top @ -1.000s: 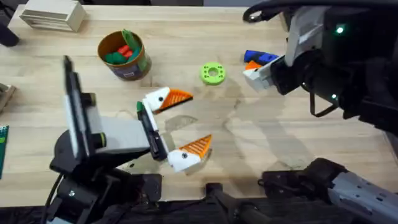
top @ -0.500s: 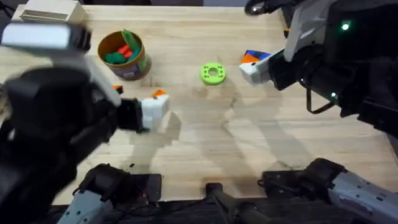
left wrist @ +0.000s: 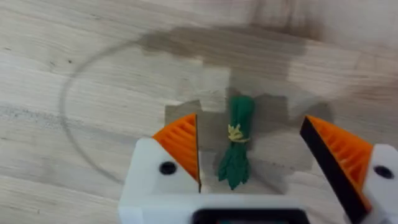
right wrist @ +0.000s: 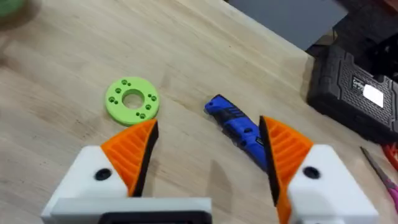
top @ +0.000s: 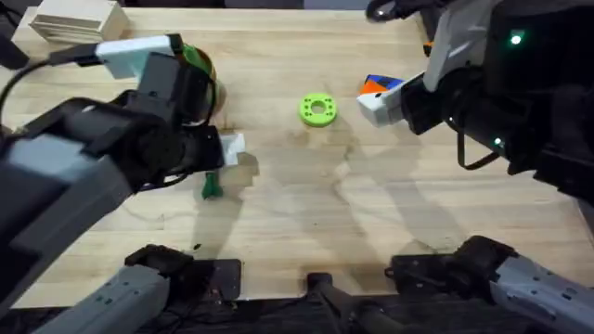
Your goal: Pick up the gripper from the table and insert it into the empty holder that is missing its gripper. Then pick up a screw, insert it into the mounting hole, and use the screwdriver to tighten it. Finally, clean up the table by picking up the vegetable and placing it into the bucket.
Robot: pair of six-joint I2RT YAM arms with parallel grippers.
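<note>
Now my left gripper [left wrist: 249, 162] hangs released over the green vegetable [left wrist: 237, 144] on the desk [left wrist: 74, 74], just beside the bucket [top: 197, 67], whose contents my arm hides. My right gripper [right wrist: 208, 155] is released above the screwdriver [right wrist: 241, 132], near the green ring [right wrist: 132, 101].

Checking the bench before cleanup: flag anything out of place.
One green vegetable lies loose on the table instead of in the bucket. The open left end effector hovers over it, fingers either side. Nothing looks spilled or damaged.
</note>
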